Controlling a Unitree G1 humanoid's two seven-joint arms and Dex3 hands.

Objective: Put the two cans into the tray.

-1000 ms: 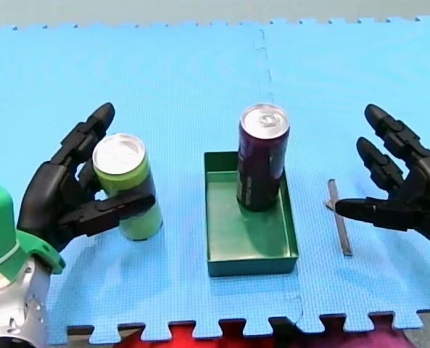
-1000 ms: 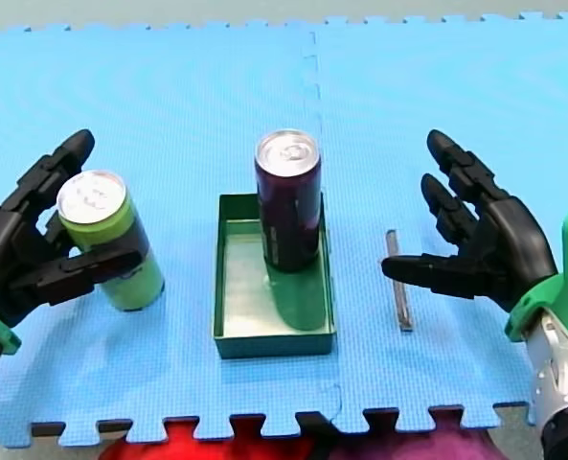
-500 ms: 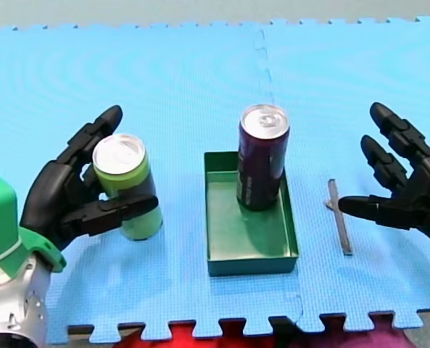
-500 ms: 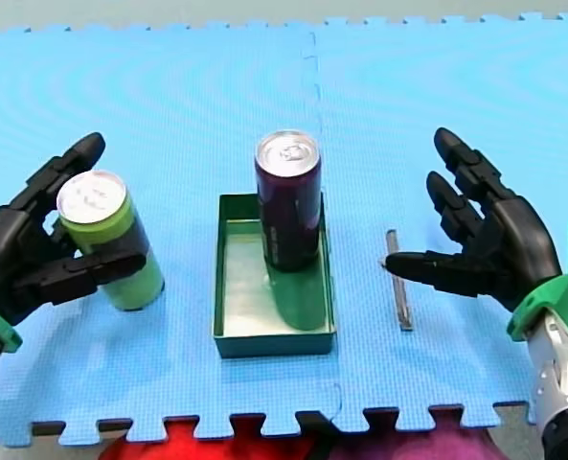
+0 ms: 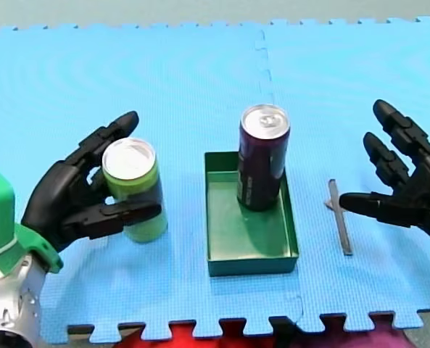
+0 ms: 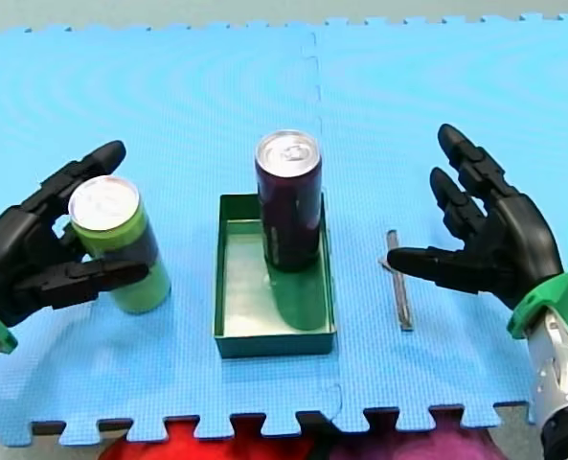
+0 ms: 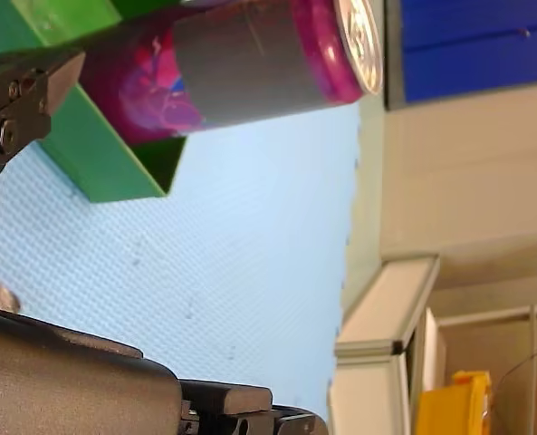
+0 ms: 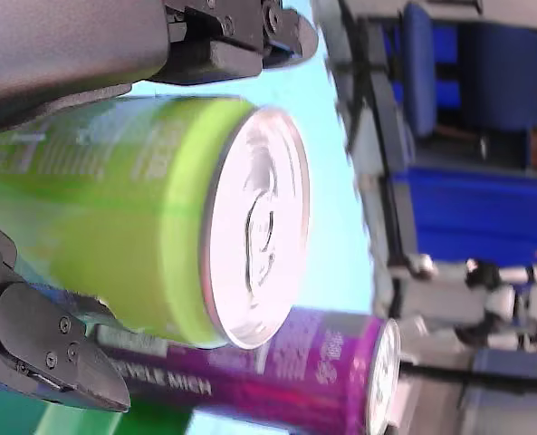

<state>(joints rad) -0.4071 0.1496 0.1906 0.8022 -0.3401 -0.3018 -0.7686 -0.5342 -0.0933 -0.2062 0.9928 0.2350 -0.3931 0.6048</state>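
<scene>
Nearest the robot, the toothed front edge of the blue foam mat (image 5: 185,87) on the worktop runs just short of the green tray (image 5: 247,235), which sits in the middle with its long sides running away from the robot. Left of the tray, the left hand (image 5: 77,199) is open around the green can (image 5: 135,192), thumb across its near side and fingers behind it. The can leans a little and stays outside the tray, close to its left wall; whether its base touches the mat cannot be told. The second wrist view shows the same can (image 8: 114,208) between dark fingers (image 8: 42,340). Right of the tray lies a thin metal strip (image 5: 339,217), flat on the mat, and beyond it the right hand (image 5: 410,188) holds nothing. Farther back, the purple can (image 5: 262,163) stands upright inside the tray's far end.
</scene>
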